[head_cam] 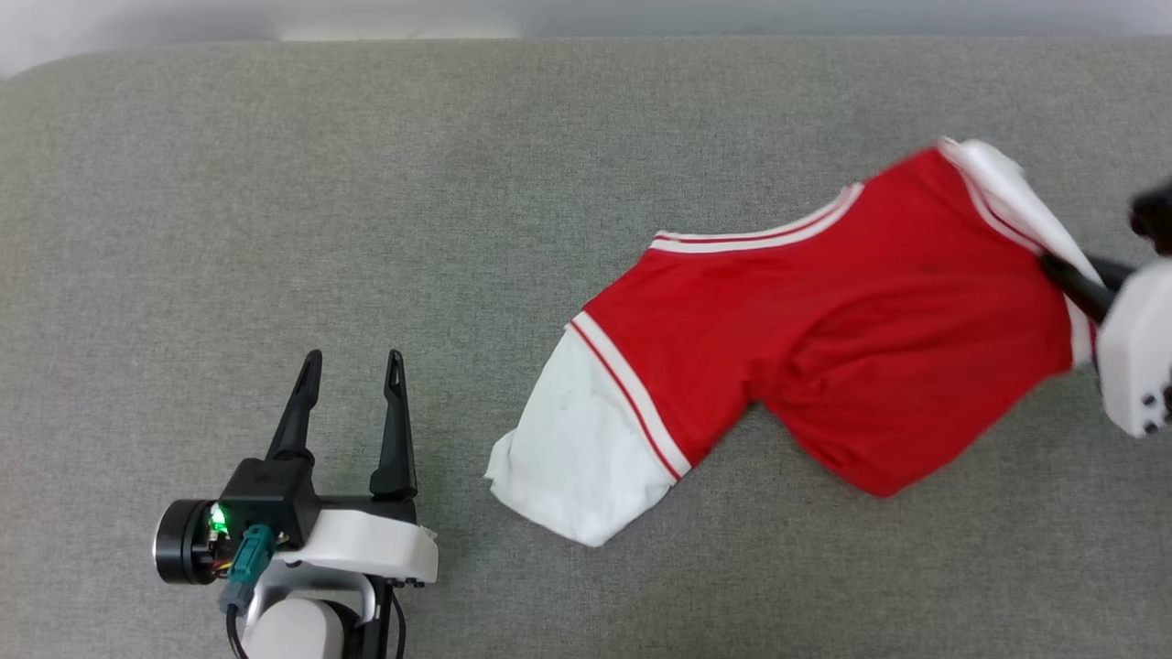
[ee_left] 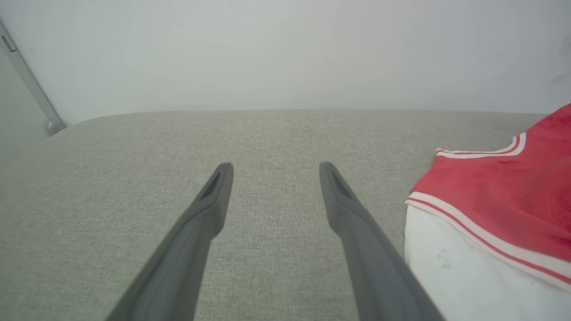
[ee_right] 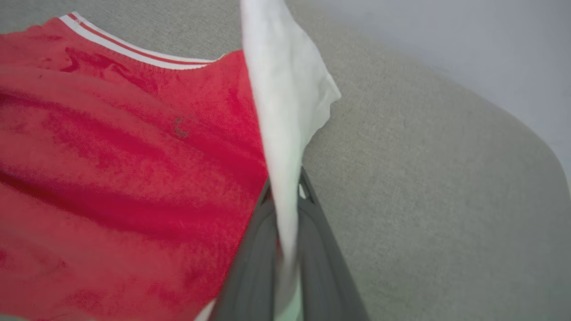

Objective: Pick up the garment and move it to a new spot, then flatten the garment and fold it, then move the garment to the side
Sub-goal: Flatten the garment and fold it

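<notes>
The garment (head_cam: 824,339), a red jersey with white sleeves and striped trim, lies stretched across the right half of the grey surface, its lettering hidden. My right gripper (head_cam: 1067,275) is shut on the white sleeve at the garment's right end; in the right wrist view that sleeve (ee_right: 285,133) rises pinched between the two fingers. The other white sleeve (head_cam: 577,467) lies flat at the garment's lower left. My left gripper (head_cam: 352,366) stands open at the lower left, apart from the garment, nothing between its fingers (ee_left: 214,200). The garment's edge (ee_left: 495,200) lies just right of them.
The grey fabric surface (head_cam: 366,183) runs wide to the left and behind the garment. Its rounded far edge meets a pale wall (ee_left: 285,53). A rounded corner of the surface (ee_right: 526,147) lies close beyond the right gripper.
</notes>
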`<state>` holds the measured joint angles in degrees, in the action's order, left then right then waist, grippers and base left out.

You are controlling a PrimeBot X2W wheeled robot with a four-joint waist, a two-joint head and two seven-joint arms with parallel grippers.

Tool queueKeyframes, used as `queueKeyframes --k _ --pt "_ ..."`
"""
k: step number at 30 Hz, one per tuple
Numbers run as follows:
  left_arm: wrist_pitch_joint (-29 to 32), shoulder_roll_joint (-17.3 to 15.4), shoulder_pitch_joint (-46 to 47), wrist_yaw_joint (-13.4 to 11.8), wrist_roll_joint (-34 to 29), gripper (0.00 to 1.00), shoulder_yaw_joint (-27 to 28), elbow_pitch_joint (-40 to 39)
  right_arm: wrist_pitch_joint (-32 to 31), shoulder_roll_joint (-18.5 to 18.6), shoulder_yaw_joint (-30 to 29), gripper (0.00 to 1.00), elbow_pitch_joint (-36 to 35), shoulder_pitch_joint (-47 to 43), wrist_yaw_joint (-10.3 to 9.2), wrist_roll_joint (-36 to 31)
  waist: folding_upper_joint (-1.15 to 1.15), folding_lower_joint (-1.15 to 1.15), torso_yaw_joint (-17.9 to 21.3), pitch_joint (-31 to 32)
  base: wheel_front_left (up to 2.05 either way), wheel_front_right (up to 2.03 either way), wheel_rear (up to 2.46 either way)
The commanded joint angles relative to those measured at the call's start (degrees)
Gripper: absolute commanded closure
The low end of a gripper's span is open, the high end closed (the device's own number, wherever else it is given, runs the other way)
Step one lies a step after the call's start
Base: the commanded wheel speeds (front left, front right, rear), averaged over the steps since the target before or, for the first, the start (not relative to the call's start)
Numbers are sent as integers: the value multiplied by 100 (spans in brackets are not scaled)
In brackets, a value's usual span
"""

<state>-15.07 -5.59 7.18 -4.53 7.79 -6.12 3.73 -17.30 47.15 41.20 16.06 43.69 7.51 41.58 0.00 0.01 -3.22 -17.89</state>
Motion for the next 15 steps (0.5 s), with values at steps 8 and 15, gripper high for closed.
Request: queueKeyframes --k 8,15 --pt "-14 133 -100 194 -160 0 97 142 259 -441 -940 100 1314 -1337 -4 499 0 -1 30 -6 0 0 0" --pt "-14 148 -120 301 -273 0 191 299 952 -863 -1295 0 1558 -1604 -3 390 0 -1 90 265 0 0 0"
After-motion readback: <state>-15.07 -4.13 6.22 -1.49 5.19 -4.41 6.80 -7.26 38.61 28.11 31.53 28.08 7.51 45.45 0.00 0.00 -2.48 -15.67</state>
